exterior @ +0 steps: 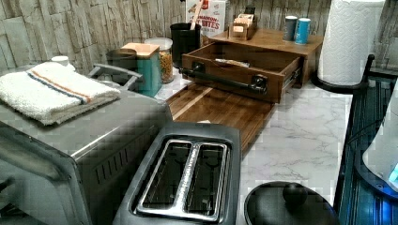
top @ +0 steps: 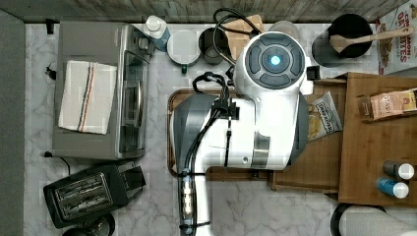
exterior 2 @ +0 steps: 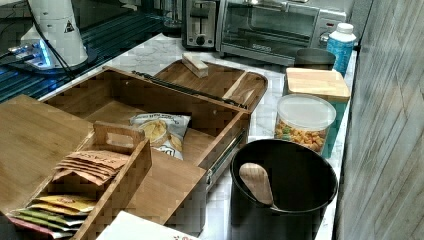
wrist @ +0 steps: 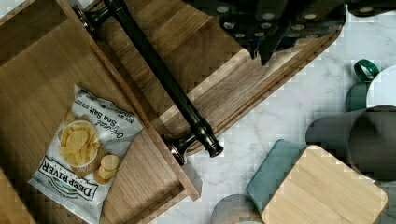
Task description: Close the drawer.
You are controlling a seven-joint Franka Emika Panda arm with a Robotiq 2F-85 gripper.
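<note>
The light-brown wooden drawer (exterior: 244,63) stands pulled out of its cabinet, its dark bar handle (exterior: 225,79) facing the tray. A chip bag (wrist: 84,149) lies on the drawer floor (wrist: 37,79); the same bag (exterior 2: 160,131) is seen in the right view. In the wrist view my gripper (wrist: 262,53) hovers over the darker tray, just beyond the handle (wrist: 159,77), fingers together and holding nothing. The white arm (top: 255,108) covers most of the tray in the top view.
The dark rounded tray (exterior 2: 215,80) with a small wooden block (exterior 2: 196,64) lies in front of the drawer. A teal canister (wrist: 322,186), a black utensil holder (exterior 2: 285,185), a toaster (exterior: 187,173) and a toaster oven (top: 98,88) stand around. Two bottles (top: 399,179) sit on the cabinet top (top: 373,147).
</note>
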